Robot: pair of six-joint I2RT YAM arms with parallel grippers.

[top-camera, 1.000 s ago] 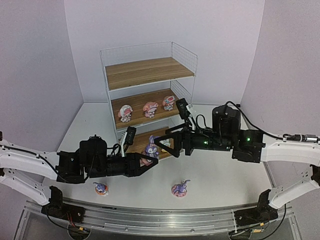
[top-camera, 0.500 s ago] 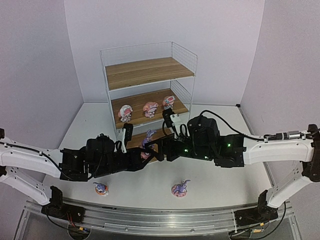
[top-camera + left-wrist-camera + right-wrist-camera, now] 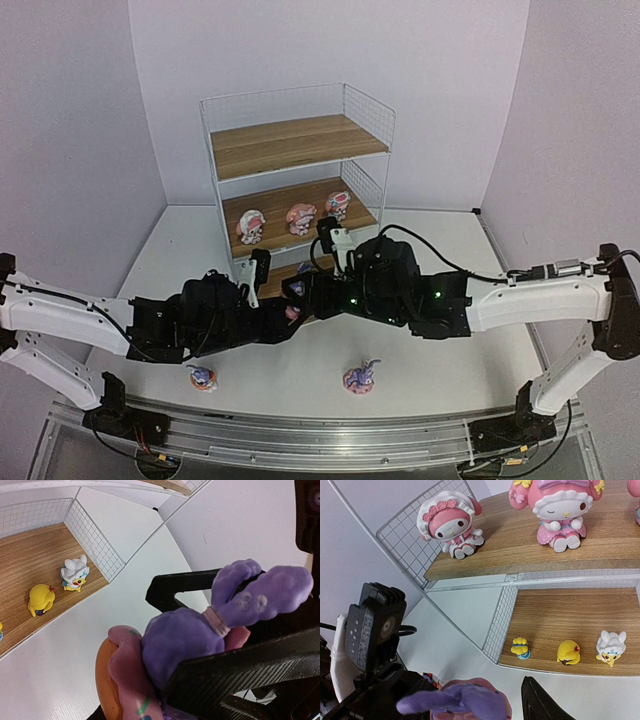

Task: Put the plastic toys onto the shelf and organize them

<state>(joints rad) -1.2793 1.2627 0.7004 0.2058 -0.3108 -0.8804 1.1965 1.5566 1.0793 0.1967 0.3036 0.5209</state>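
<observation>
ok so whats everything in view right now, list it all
shelf: 1, white wire and brown boards, back of table
hatted figures: 3, pink and white, middle board
small toys: 3, yellow and white, bottom board
bunnies: 2, purple, table, by the arm bases
held bunny: 1, purple on pink base, left gripper
table: 1, white, under all
left gripper: 1, black, shut on held bunny
right gripper: 1, black, beside held bunny
</observation>
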